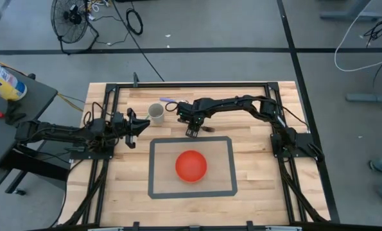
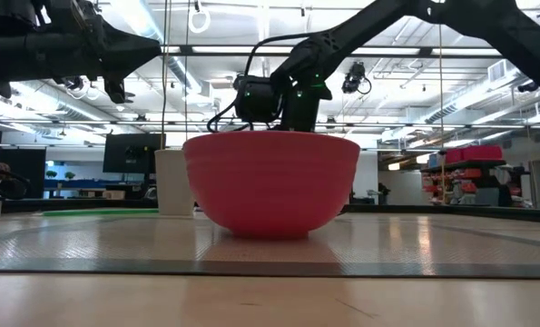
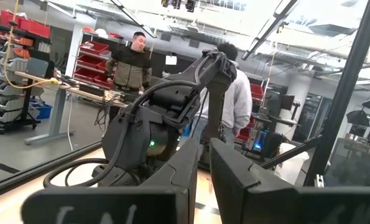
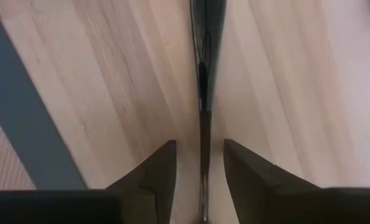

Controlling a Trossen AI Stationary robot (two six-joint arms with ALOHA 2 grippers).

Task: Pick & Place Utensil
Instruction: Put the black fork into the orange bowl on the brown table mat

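Right gripper (image 1: 193,133) is pointed straight down at the wood table (image 1: 255,173), fingers (image 4: 153,171) spread apart with a dark utensil handle (image 4: 204,93) running right between them, nothing pinched. That utensil lies flat on the wood just outside the gray taped rectangle (image 1: 151,168), on the far side from the red bowl (image 1: 191,165) sitting inside it. Left gripper (image 1: 131,128) hangs off to the side near a white cup (image 1: 156,113), fingers a bit apart, empty.
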